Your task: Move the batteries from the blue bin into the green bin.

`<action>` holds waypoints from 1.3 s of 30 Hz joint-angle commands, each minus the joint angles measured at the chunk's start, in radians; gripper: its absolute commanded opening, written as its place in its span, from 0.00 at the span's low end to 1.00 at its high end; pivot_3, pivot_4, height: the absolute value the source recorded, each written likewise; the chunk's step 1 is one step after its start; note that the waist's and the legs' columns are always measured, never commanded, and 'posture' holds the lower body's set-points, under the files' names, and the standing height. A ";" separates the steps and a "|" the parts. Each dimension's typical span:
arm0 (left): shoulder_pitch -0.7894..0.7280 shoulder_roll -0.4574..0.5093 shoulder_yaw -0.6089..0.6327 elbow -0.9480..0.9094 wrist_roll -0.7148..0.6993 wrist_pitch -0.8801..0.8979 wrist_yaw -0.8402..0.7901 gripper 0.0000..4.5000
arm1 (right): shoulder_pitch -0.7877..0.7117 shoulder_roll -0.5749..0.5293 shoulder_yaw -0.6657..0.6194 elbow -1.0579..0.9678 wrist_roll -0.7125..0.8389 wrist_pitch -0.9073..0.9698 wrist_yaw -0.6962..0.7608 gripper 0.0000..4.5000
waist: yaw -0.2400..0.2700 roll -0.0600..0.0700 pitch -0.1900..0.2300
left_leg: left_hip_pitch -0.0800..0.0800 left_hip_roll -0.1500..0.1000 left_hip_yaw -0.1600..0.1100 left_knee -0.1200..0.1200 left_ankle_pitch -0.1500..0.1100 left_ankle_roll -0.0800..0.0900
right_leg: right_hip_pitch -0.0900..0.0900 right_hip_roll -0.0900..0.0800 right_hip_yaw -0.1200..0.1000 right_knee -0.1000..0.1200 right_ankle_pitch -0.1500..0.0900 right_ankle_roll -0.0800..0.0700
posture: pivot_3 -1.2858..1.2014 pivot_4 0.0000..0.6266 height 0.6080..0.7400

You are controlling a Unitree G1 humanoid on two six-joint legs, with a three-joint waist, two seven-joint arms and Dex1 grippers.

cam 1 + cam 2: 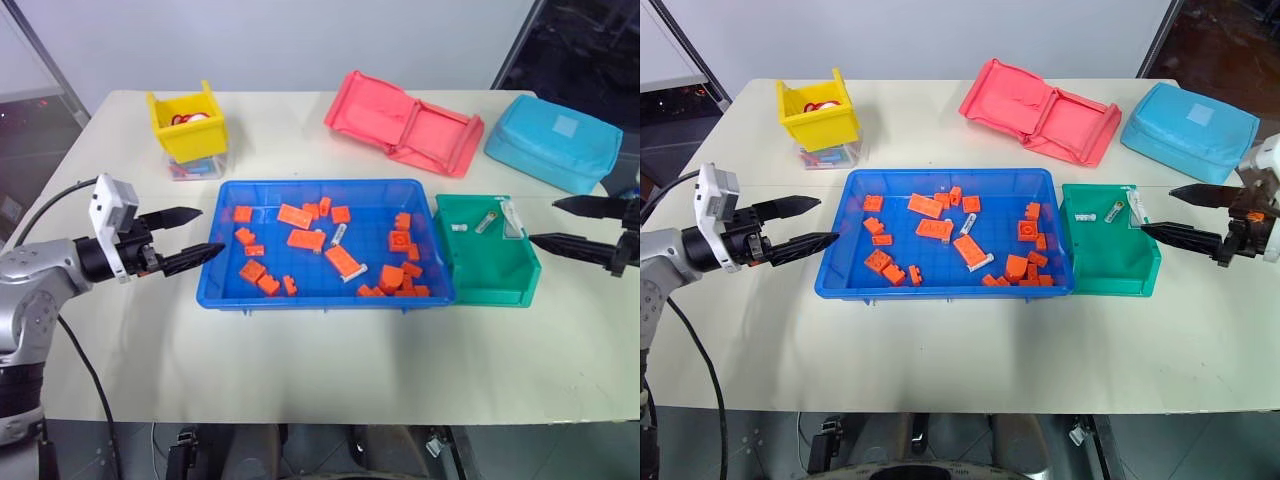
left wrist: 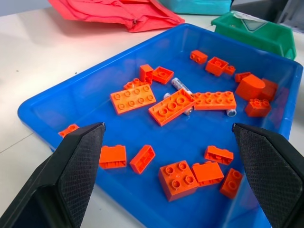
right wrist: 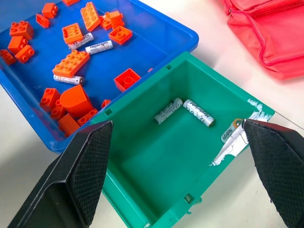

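Right wrist view, orange blocks (image 3: 70,62) crowding batteries (image 3: 99,46), blue bin (image 3: 156,33)

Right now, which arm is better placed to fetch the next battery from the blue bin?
Left, probably: its open end effector sits at the blue bin's edge, while the right end effector hangs beyond the green bin.

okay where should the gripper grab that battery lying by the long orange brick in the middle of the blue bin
Probably from above, across the battery's bare middle, fingers either side of its thin round body. It lies flat on the blue bin's floor, another battery and orange bricks close by, so a side approach looks crowded.
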 commanded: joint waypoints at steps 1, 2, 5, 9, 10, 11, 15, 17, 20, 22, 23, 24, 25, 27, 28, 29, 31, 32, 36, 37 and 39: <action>-0.008 0.013 0.021 -0.037 -0.016 0.010 0.004 1.00 | -0.024 0.005 -0.007 -0.016 0.008 -0.015 -0.005 0.99 | 0.000 0.000 0.000 | 0.000 0.000 0.000 0.000 0.000 0.000 | 0.000 0.000 0.000 0.000 0.000 0.000 | 0.52 0.24 1.00; -0.007 0.013 0.023 -0.039 -0.015 0.012 0.006 1.00 | -0.029 0.007 -0.001 -0.018 0.008 -0.015 -0.006 0.99 | 0.000 0.000 0.000 | 0.000 0.000 0.000 0.000 0.000 0.000 | 0.000 0.000 0.000 0.000 0.000 0.000 | 0.52 0.24 1.00; -0.004 0.010 0.027 -0.047 -0.015 0.017 0.014 1.00 | -0.053 0.015 0.020 -0.021 0.008 -0.015 -0.016 0.99 | 0.000 0.000 0.000 | 0.000 0.000 0.000 0.000 0.000 0.000 | 0.000 0.000 0.000 0.000 0.000 0.000 | 0.52 0.24 1.00; 0.002 0.011 0.032 -0.059 -0.018 0.023 0.024 1.00 | -0.096 0.025 0.038 -0.016 0.014 -0.013 -0.024 0.99 | 0.000 0.000 0.000 | 0.000 0.000 0.000 0.000 0.000 0.000 | 0.000 0.000 0.000 0.000 0.000 0.000 | 0.52 0.24 1.00; 0.003 0.011 0.035 -0.060 -0.019 0.023 0.027 1.00 | -0.116 0.032 0.047 -0.016 0.013 -0.016 -0.032 0.99 | 0.000 0.000 0.000 | 0.000 0.000 0.000 0.000 0.000 0.000 | 0.000 0.000 0.000 0.000 0.000 0.000 | 0.52 0.24 1.00; 0.003 0.010 0.038 -0.061 -0.019 0.024 0.031 1.00 | -0.151 0.048 0.062 -0.018 0.016 -0.017 -0.045 0.99 | -0.001 0.000 0.000 | 0.000 0.000 0.000 0.000 0.000 0.000 | 0.000 0.000 0.000 0.000 0.000 0.000 | 0.52 0.24 1.00; -0.011 -0.002 0.040 -0.059 -0.019 0.023 0.048 1.00 | -0.319 0.151 0.147 -0.030 0.029 -0.005 -0.108 0.99 | -0.006 0.000 0.000 | 0.001 0.000 0.000 0.000 0.000 0.000 | 0.000 0.000 0.000 0.001 0.000 0.000 | 0.52 0.24 1.00; -0.021 -0.013 0.037 -0.058 -0.015 0.016 0.063 1.00 | -0.405 0.242 0.214 -0.030 0.005 -0.022 -0.152 0.99 | -0.005 0.000 0.000 | 0.001 0.001 0.000 0.000 0.000 0.000 | 0.000 0.001 0.000 0.001 0.000 0.000 | 0.52 0.24 1.00; -0.030 -0.032 0.026 -0.063 -0.002 0.004 0.084 1.00 | -0.499 0.369 0.330 0.007 -0.082 -0.072 -0.220 0.99 | -0.002 0.000 0.000 | 0.000 0.001 -0.001 0.000 0.000 0.000 | -0.002 0.001 0.000 0.002 0.000 0.000 | 0.52 0.24 1.00; -0.028 -0.042 0.027 -0.075 -0.006 0.005 0.094 1.00 | -0.545 0.450 0.411 0.027 -0.135 -0.094 -0.254 0.99 | -0.001 0.000 0.000 | -0.001 0.000 -0.001 0.000 0.000 0.000 | -0.003 0.001 0.000 0.002 0.000 0.000 | 0.52 0.24 1.00; -0.027 -0.047 0.028 -0.083 -0.008 0.006 0.100 1.00 | -0.558 0.477 0.442 0.036 -0.156 -0.104 -0.259 0.99 | 0.000 0.000 0.000 | -0.002 0.000 -0.001 0.000 0.000 0.000 | -0.003 0.001 0.000 0.002 0.000 0.000 | 0.52 0.24 1.00; -0.025 -0.051 0.029 -0.090 -0.010 0.006 0.105 1.00 | -0.568 0.500 0.464 0.046 -0.173 -0.114 -0.260 0.99 | 0.001 0.000 0.000 | -0.003 0.000 -0.001 0.000 0.000 0.000 | -0.004 0.000 0.000 0.002 0.000 0.000 | 0.52 0.24 1.00; -0.022 -0.056 0.030 -0.098 -0.011 0.006 0.110 1.00 | -0.580 0.528 0.485 0.059 -0.182 -0.119 -0.257 0.99 | 0.002 0.000 0.000 | -0.003 0.000 -0.001 0.000 0.000 0.000 | -0.004 0.000 0.000 0.002 0.000 0.000 | 0.52 0.24 1.00; -0.013 -0.064 0.033 -0.112 -0.013 0.006 0.120 1.00 | -0.601 0.574 0.522 0.082 -0.203 -0.126 -0.257 0.99 | 0.005 0.000 0.000 | -0.004 0.000 -0.001 0.000 0.000 0.000 | -0.005 0.000 0.000 0.002 0.000 0.000 | 0.52 0.24 1.00; -0.009 -0.069 0.033 -0.119 -0.014 0.006 0.125 1.00 | -0.609 0.592 0.541 0.089 -0.215 -0.129 -0.255 0.99 | 0.005 0.000 0.000 | -0.004 -0.001 -0.001 0.000 0.000 0.000 | -0.005 -0.001 0.000 0.002 0.000 0.000 | 0.52 0.24 1.00; -0.003 -0.076 0.034 -0.126 -0.015 0.005 0.131 1.00 | -0.618 0.615 0.564 0.093 -0.227 -0.133 -0.251 0.99 | 0.004 0.000 0.000 | -0.004 -0.001 -0.001 0.000 0.000 0.000 | -0.005 -0.002 0.000 0.002 0.000 0.000 | 0.52 0.24 1.00; 0.015 -0.091 0.039 -0.145 -0.017 0.002 0.145 1.00 | -0.635 0.666 0.618 0.109 -0.259 -0.150 -0.245 0.99 | 0.001 0.000 0.000 | -0.004 -0.001 -0.001 0.000 0.000 0.000 | -0.005 -0.002 0.000 0.002 0.000 0.000 | 0.52 0.24 1.00; 0.028 -0.099 0.045 -0.157 -0.022 0.002 0.150 1.00 | -0.643 0.694 0.649 0.135 -0.286 -0.172 -0.243 0.99 | -0.003 0.000 0.000 | -0.004 -0.001 -0.001 0.000 0.000 0.000 | -0.005 -0.002 0.000 0.002 0.000 0.000 | 0.52 0.24 1.00; 0.076 -0.102 0.052 -0.216 -0.045 0.020 0.151 1.00 | -0.664 0.760 0.716 0.246 -0.362 -0.228 -0.238 0.99 | -0.003 -0.001 0.000 | -0.003 0.000 -0.001 0.000 0.000 0.000 | -0.005 0.000 0.000 0.004 0.000 0.000 | 0.52 0.24 1.00; 0.084 -0.099 0.052 -0.227 -0.049 0.024 0.149 1.00 | -0.667 0.767 0.723 0.263 -0.374 -0.240 -0.234 0.99 | -0.001 -0.001 0.000 | -0.003 0.000 -0.001 0.000 0.000 0.000 | -0.006 0.000 0.000 0.005 0.000 0.000 | 0.52 0.24 1.00; 0.091 -0.100 0.051 -0.242 -0.054 0.030 0.156 1.00 | -0.672 0.783 0.730 0.290 -0.386 -0.249 -0.223 0.99 | 0.002 -0.001 0.000 | -0.003 -0.001 -0.001 0.000 0.000 0.000 | -0.005 -0.001 0.000 0.005 0.000 0.000 | 0.52 0.24 1.00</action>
